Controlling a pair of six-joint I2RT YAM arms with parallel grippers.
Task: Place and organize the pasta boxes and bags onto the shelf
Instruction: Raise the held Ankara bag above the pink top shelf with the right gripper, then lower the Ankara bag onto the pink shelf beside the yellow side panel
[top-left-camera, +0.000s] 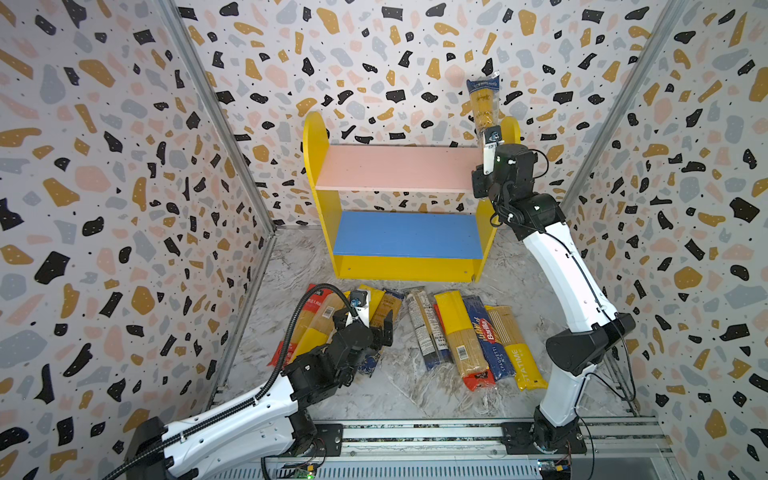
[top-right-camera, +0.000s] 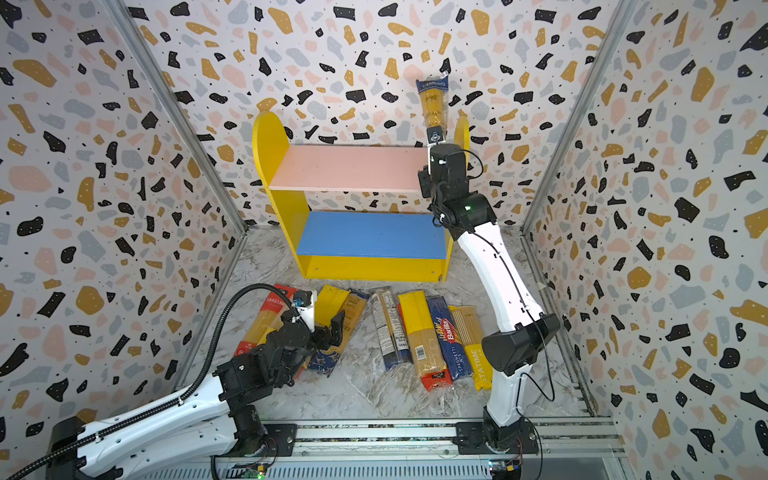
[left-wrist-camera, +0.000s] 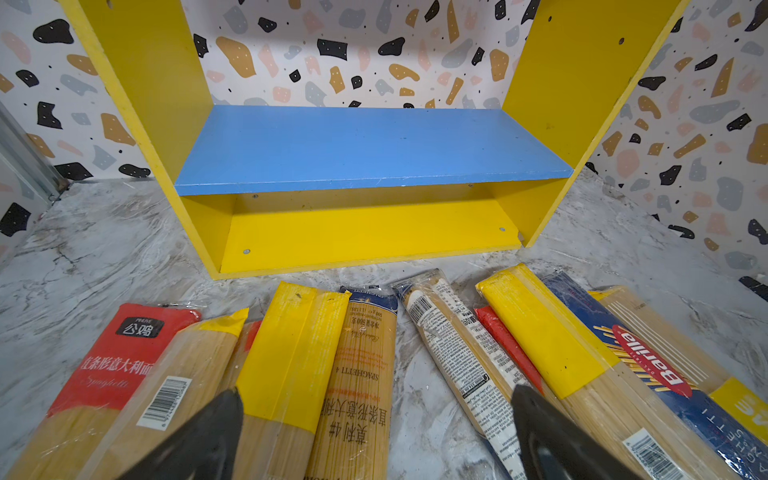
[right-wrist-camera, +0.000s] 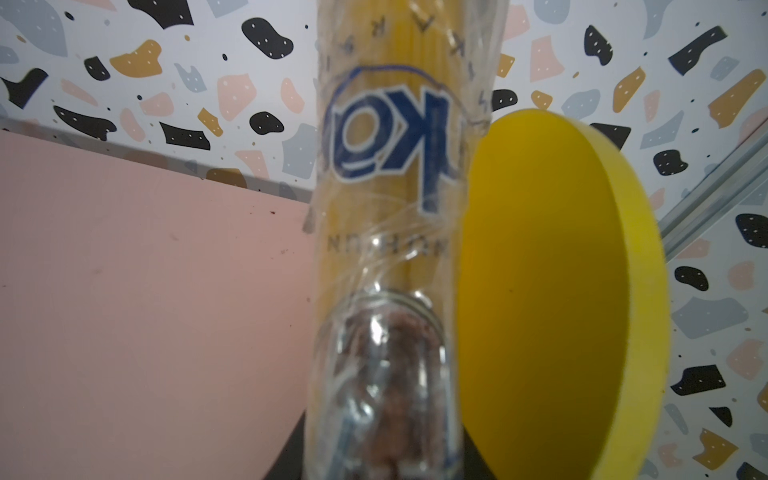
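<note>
Here, clear spaghetti pack (top-left-camera: 484, 106), tan-yellow noodles, dark-blue end, blue printed logo

right gripper (top-left-camera: 487, 129) clamps upright spaghetti pack (top-left-camera: 484, 102) | left gripper (top-left-camera: 365, 324) spread above lying packs (top-left-camera: 309, 332)

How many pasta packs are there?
11: one pack held upright in the right gripper at the shelf; five lying front left, five front right. More may hide underneath.

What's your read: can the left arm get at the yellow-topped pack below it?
Probably yes. The left end effector is open just above the yellow-topped pack, which lies uncovered on the table; nothing stands between them.
</note>
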